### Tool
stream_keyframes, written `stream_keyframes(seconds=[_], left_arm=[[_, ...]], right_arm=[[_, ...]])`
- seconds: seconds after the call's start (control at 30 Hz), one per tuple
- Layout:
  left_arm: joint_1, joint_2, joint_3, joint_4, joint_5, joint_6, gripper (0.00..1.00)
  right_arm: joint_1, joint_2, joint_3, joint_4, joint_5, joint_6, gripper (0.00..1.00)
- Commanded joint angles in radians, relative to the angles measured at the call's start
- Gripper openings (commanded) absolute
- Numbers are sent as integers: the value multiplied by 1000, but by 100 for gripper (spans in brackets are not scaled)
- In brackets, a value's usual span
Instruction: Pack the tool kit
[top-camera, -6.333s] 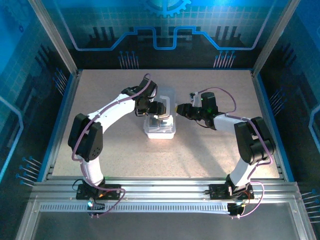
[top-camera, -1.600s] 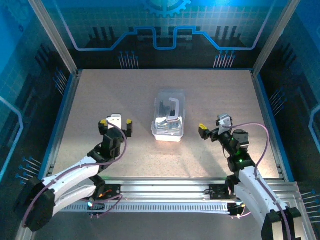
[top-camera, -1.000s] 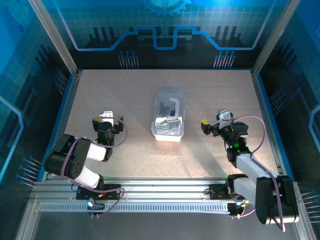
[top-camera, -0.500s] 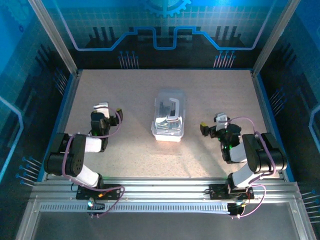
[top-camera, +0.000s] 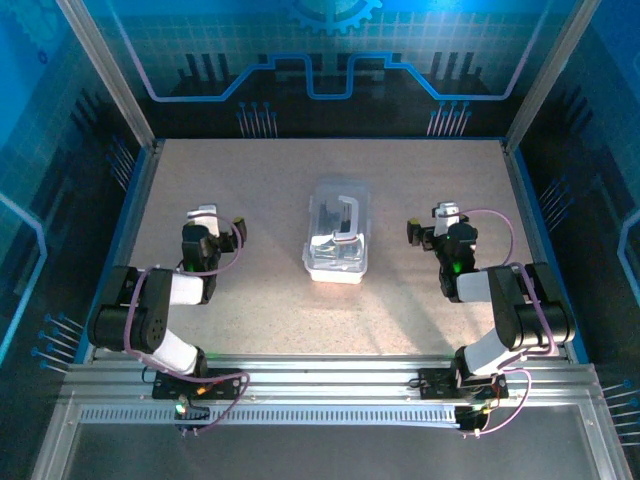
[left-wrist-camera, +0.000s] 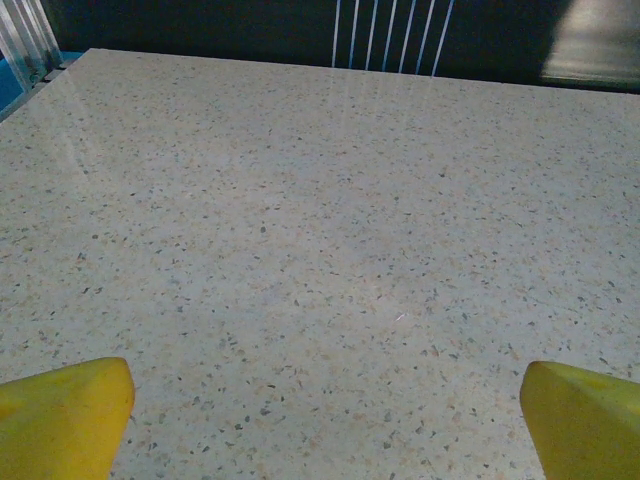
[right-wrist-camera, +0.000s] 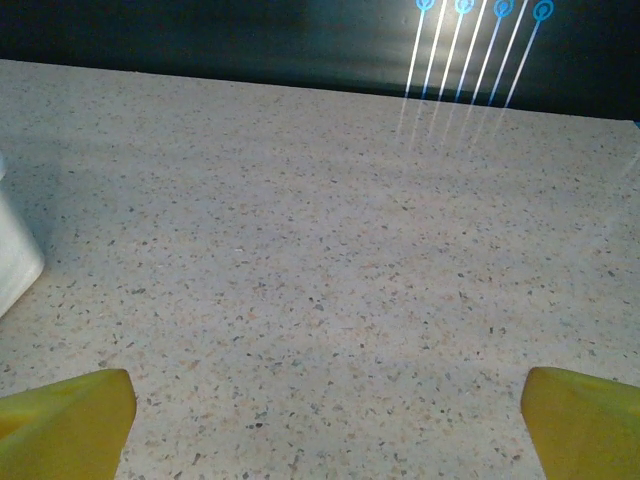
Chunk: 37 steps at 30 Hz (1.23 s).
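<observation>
The tool kit is a clear rectangular case (top-camera: 338, 238) with its lid down and a moulded handle on top, lying at the middle of the table. What it holds is too blurred to make out. My left gripper (top-camera: 213, 222) rests low over the table well left of the case, open and holding nothing. My right gripper (top-camera: 430, 222) sits the same way to the right of the case, also open. In the left wrist view the left gripper (left-wrist-camera: 325, 430) spans bare table between its yellow fingertips (left-wrist-camera: 60, 415). The right gripper (right-wrist-camera: 325, 430) does likewise, and a corner of the case (right-wrist-camera: 15, 265) shows at the left edge.
Speckled beige tabletop (top-camera: 250, 180) with a raised metal frame (top-camera: 140, 190) along its sides and a dark back wall (top-camera: 330, 110). Both arms are folded back near their bases (top-camera: 190, 380).
Both arms have drawn back from the case and folded down near their bases. In the last half second the right gripper shifted slightly farther back; the left one stayed put.
</observation>
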Motion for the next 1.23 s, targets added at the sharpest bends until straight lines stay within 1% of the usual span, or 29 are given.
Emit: stream_keyframes(seconds=[0.0, 1.2], left_arm=[[-4, 8, 7, 5, 22, -1, 99], [-5, 8, 8, 0, 21, 3, 99]], right_arm=[[18, -6, -4, -6, 34, -6, 100], [23, -6, -4, -9, 34, -8, 100]])
